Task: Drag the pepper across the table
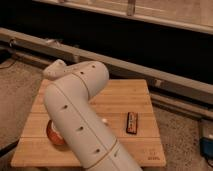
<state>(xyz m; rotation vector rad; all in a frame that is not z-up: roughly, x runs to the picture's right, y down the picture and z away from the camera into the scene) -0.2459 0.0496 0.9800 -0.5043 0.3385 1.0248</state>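
The table (125,100) is mostly covered by the robot's big white arm (80,125). An orange plate (52,134) peeks out near the left edge and a dark bar (132,122) lies toward the right edge. The gripper's hidden behind the arm, fingers slightly open. Can't spot the pepper anywhere.

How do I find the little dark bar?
Look at the wooden table. Right of the big white arm, which hides the tool, lies the bar. It is flat, dark and rectangular, unlike the round orange plate.

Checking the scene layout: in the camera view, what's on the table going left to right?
Copper-orange plate, partly behind the arm → white arm → dark bar. Gripper and pepper are not visible.
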